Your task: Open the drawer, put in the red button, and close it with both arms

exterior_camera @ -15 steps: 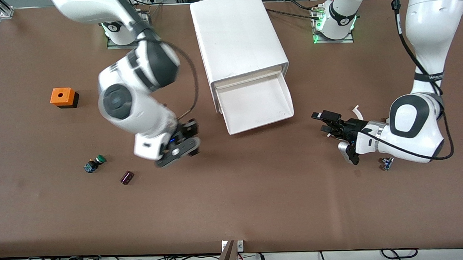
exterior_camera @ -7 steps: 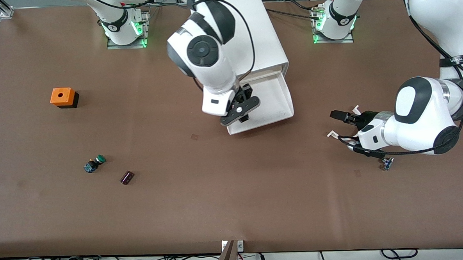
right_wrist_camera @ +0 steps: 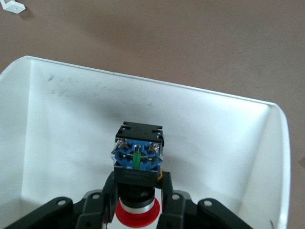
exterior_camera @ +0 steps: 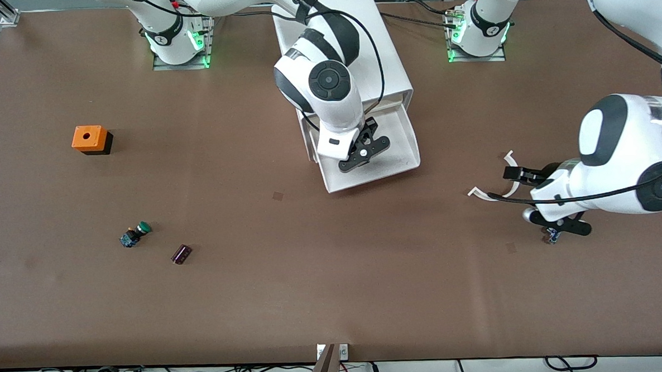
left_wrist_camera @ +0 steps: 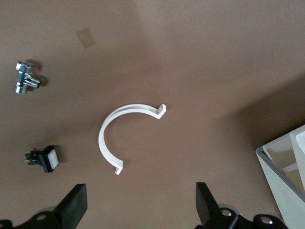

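The white cabinet [exterior_camera: 341,46] stands at the back middle with its drawer [exterior_camera: 413,154] pulled open. My right gripper [exterior_camera: 364,151] hangs over the open drawer. In the right wrist view it [right_wrist_camera: 138,183] is shut on the red button [right_wrist_camera: 138,152], with the red cap toward the palm and the black-and-blue body pointing down at the drawer floor [right_wrist_camera: 71,119]. The button is hidden in the front view. My left gripper [exterior_camera: 539,202] is open and empty, high over the table near the left arm's end; its fingers [left_wrist_camera: 74,210] stand wide apart.
A white C-shaped clip [exterior_camera: 496,187] [left_wrist_camera: 126,138] lies under the left gripper, with a metal fitting [left_wrist_camera: 26,82] and a small black-and-white switch [left_wrist_camera: 44,160] beside it. A green-capped button [exterior_camera: 136,233], a dark purple part [exterior_camera: 181,253] and an orange cube [exterior_camera: 90,139] lie toward the right arm's end.
My right arm swung from the table near the green button to over the open drawer, carrying the red button. My left gripper drew away from the drawer toward its own end.
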Tool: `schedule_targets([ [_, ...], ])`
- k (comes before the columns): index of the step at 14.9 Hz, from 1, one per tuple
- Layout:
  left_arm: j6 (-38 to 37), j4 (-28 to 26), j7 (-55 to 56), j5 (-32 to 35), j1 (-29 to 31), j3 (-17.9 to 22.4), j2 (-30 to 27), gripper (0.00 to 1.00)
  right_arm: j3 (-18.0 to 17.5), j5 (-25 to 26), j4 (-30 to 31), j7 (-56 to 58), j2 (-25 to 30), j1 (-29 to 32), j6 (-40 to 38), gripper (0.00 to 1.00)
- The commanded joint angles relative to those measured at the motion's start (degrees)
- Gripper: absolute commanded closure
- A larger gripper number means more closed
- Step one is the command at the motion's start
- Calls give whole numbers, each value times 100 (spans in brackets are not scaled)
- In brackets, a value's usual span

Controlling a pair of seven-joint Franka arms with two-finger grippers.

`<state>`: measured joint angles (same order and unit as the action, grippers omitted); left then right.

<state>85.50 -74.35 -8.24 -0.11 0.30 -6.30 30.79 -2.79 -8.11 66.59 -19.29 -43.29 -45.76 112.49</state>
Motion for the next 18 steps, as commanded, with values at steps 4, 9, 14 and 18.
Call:
schedule_targets([
  [4, 19, 228, 164, 73, 14, -3, 147, 0, 51, 29, -120, -233, -180, -55, 19, 84],
  [9, 204, 114, 833, -349, 32, -55, 120, 0, 51, -7, -137, -495, -75, -20, -104, 0],
  [14, 475, 35, 1465, -375, -56, -274, 85, 0, 446, 20, -594, -998, 224, 479, -210, 0],
  [18, 1501, -482, 2535, -367, -73, -766, 76, 0, 402, 11, -568, -945, 444, 1384, -717, 0],
])
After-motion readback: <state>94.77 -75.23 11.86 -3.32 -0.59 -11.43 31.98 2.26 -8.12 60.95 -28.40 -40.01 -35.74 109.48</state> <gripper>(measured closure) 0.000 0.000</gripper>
